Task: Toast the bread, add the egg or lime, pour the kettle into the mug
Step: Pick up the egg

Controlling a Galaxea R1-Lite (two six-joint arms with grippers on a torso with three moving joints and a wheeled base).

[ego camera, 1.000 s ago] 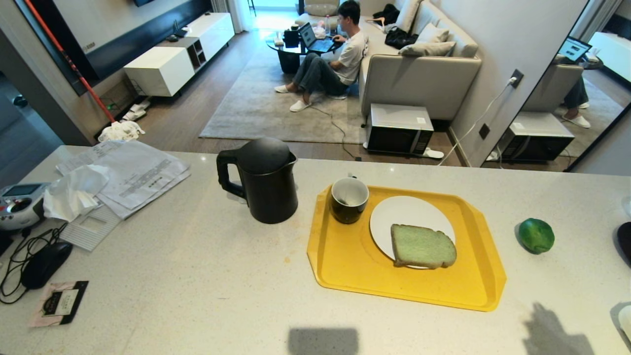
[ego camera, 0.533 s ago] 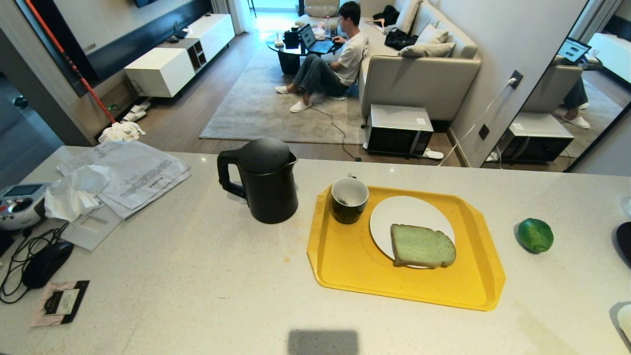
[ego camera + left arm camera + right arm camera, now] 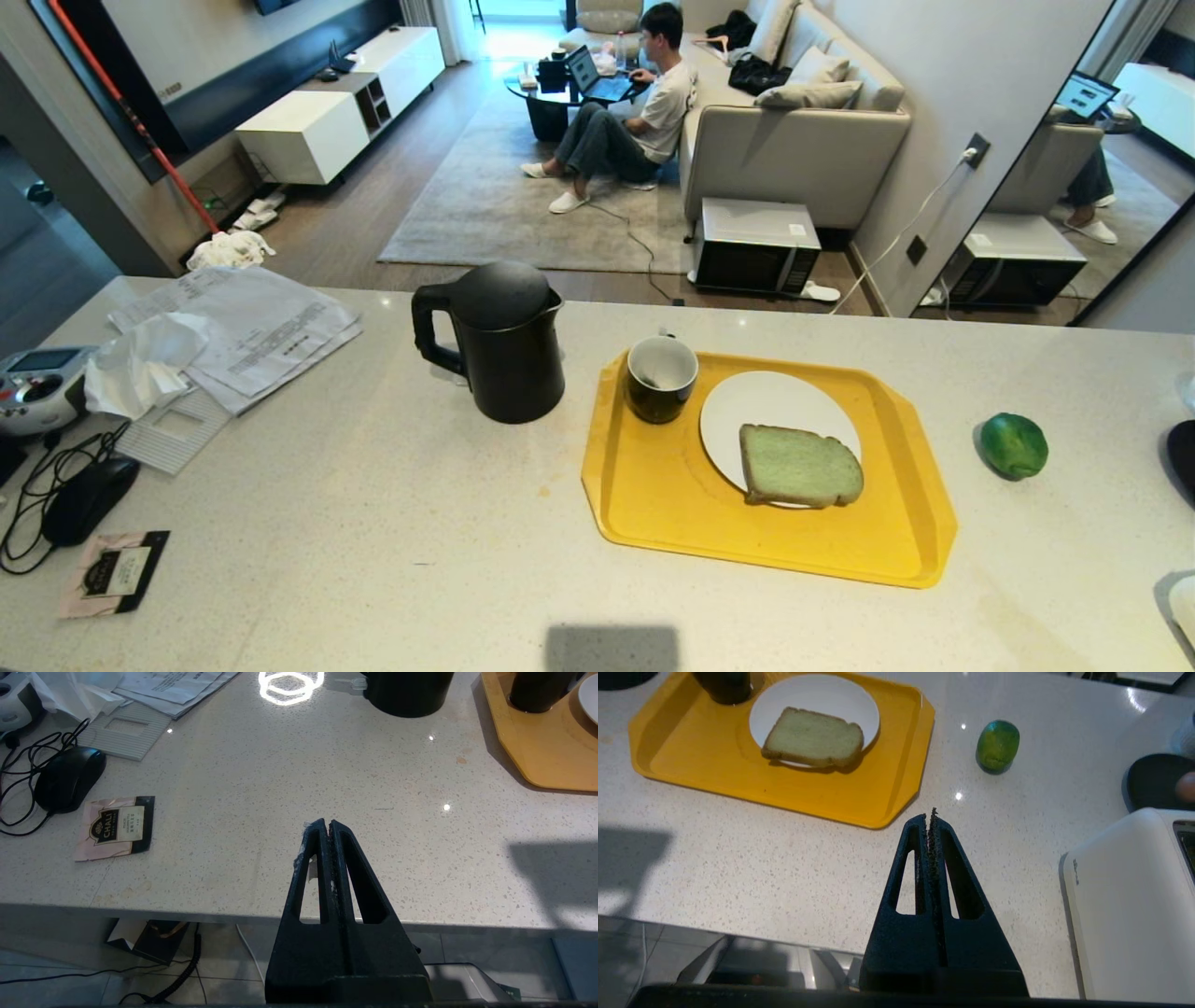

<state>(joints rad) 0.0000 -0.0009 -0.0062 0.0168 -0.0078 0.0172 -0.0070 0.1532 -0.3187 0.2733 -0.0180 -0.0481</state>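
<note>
The pale green bread (image 3: pixel 800 465) lies on a white plate (image 3: pixel 766 401) in the yellow tray (image 3: pixel 653 485). The dark mug (image 3: pixel 661 378) stands in the tray's far left corner. The black kettle (image 3: pixel 504 341) stands upright on the counter to the tray's left, and the lime (image 3: pixel 1014 445) lies to its right. An egg (image 3: pixel 1186 786) peeks in on a black dish. My left gripper (image 3: pixel 329 822) is shut and empty over the counter's near edge. My right gripper (image 3: pixel 930 816) is shut and empty near the tray's near right corner. Neither gripper shows in the head view.
A white toaster (image 3: pixel 1129 905) sits at the counter's near right. Papers (image 3: pixel 252 331), a black mouse (image 3: pixel 84 499) with its cable, a tea sachet (image 3: pixel 112 571) and a controller (image 3: pixel 37 383) crowd the left end. A person sits on the floor beyond the counter.
The shadow of my right arm at the counter's near right corner has gone from the head view. The things on the counter have not moved.
</note>
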